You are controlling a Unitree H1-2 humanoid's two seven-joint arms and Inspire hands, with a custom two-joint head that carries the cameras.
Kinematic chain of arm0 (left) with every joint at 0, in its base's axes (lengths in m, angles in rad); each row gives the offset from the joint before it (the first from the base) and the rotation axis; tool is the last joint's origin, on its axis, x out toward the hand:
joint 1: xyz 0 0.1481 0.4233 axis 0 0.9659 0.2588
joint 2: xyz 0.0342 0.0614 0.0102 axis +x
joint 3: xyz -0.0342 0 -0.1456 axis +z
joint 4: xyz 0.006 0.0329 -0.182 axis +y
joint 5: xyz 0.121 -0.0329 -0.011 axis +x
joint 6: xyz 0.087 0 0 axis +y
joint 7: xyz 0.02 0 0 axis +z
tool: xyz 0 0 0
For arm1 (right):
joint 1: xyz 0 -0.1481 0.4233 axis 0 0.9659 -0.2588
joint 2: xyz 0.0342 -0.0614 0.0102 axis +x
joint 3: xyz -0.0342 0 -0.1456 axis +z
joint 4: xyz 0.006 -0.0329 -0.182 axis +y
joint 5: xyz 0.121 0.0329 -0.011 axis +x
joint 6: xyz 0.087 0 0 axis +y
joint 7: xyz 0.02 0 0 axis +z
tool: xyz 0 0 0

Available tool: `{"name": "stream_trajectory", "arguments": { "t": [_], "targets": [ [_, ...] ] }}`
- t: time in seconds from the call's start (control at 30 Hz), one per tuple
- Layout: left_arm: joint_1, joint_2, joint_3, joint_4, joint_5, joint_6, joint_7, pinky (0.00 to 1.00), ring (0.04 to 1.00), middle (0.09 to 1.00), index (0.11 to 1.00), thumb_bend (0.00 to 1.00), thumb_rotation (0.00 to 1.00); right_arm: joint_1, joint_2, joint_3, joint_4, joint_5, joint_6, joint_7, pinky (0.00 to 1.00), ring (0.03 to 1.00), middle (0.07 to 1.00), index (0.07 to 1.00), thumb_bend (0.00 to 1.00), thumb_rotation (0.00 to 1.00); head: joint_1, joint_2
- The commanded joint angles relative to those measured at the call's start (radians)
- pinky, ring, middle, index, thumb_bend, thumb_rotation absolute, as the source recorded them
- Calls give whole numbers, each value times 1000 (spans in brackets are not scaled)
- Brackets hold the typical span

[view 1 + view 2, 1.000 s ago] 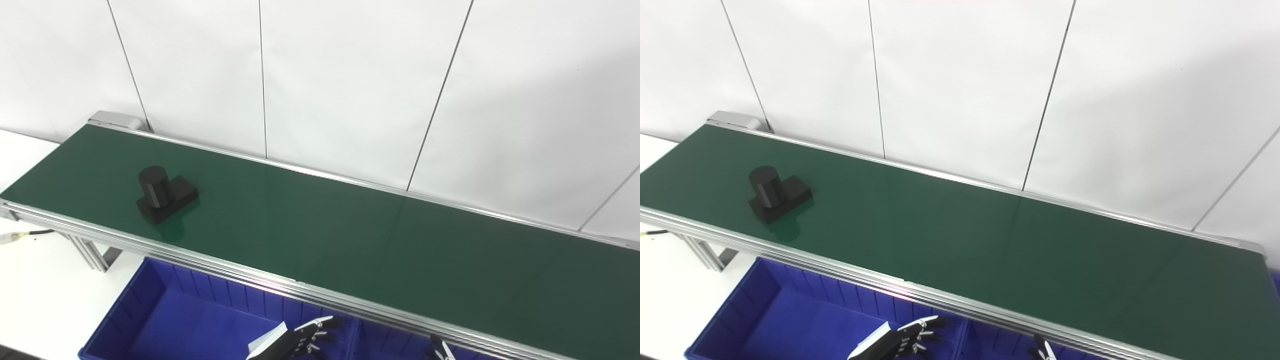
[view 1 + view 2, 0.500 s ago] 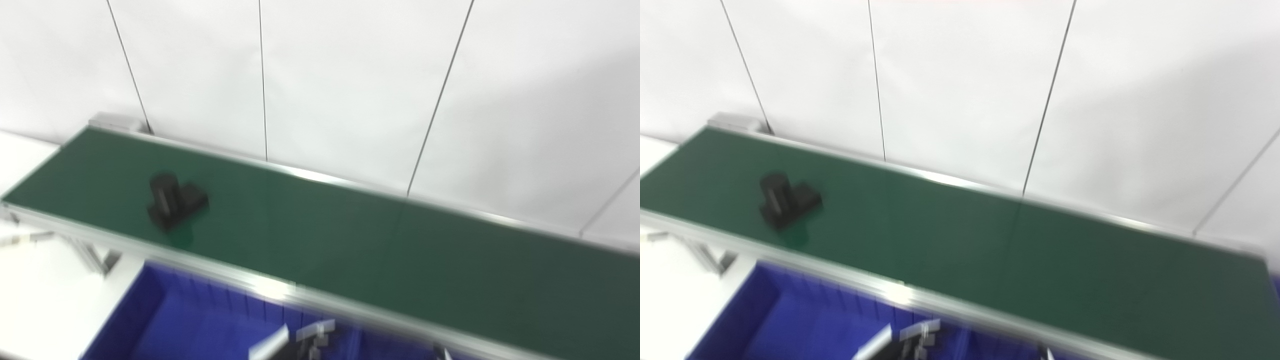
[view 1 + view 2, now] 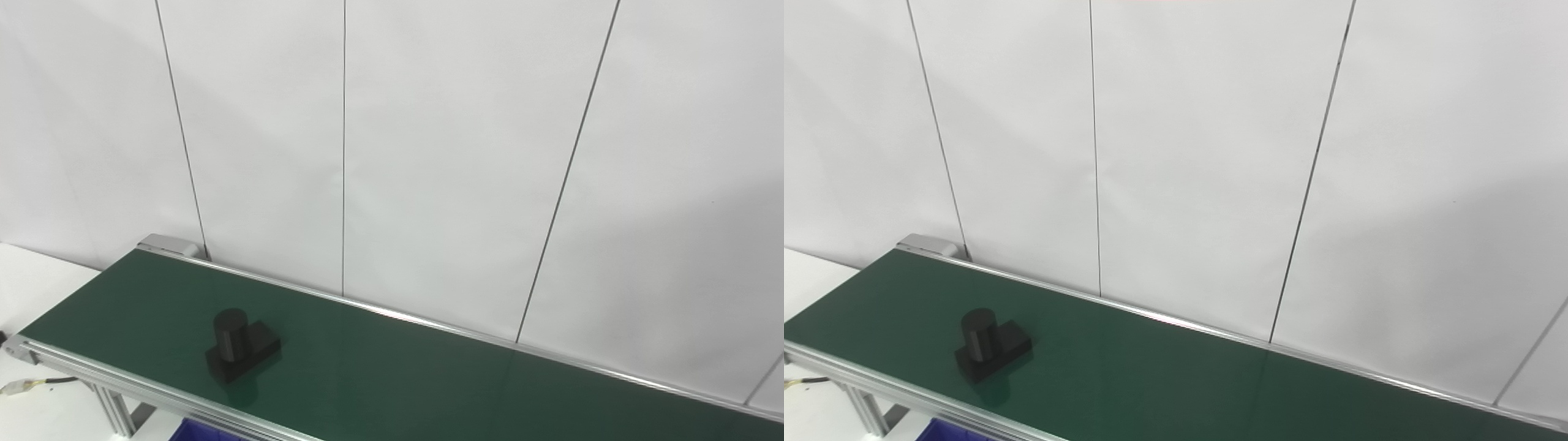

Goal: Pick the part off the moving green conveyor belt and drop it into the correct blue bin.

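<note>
A black part [image 3: 241, 352], an upright cylinder on a flat rectangular base, stands on the green conveyor belt [image 3: 392, 373] toward its left end, near the front rail. It also shows in the right eye view [image 3: 991, 345]. Only a sliver of a blue bin [image 3: 190, 435] shows at the bottom edge below the belt's front rail. Neither hand is in view.
A white panelled wall [image 3: 429, 153] stands right behind the belt. The belt's aluminium front rail [image 3: 122, 386] and a support leg [image 3: 113, 410] stand over a white table [image 3: 37, 288] at the left. A cable end [image 3: 24, 385] lies there.
The camera has tilted upward, so the belt and part sit lower in the picture and both hands and all but a sliver of the bins have left the view. The part has ridden a little rightward along the belt.
</note>
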Motion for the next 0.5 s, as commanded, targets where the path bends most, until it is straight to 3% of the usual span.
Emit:
{"name": "stream_trajectory", "arguments": {
  "t": [0.0,0.1,0.13,0.2,0.37,0.47],
  "targets": [
    [-21,-7,-2,-15,-4,-38,11,645,793,878,854,958,196,-8,3,-6,-7,0,-71,-19,875,866,894,988,958,36,0,1],
    [-18,-5,-1,-23,-13,-22,3,644,794,881,855,960,190,-8,-1,-5,-7,5,-69,-11,857,857,900,992,947,42,-5,6],
    [-17,-5,-1,-27,-15,-16,1,648,799,887,858,959,184,-7,-1,-5,-8,7,-68,-11,853,769,905,993,947,42,-5,7],
    [-16,-4,-3,-30,-16,-12,-2,652,804,892,862,962,200,-5,0,-6,-14,9,-64,-10,860,737,906,991,948,29,-6,8],
    [-16,-3,-2,-24,-10,-31,3,637,801,890,862,965,203,-4,2,-7,-15,-2,-66,-19,862,878,893,980,956,20,-42,30],
    [-12,1,-1,-36,-10,-30,1,642,805,885,860,956,203,-2,9,-7,-23,7,-63,-17,835,874,882,972,962,47,-74,53]
  ]
}}
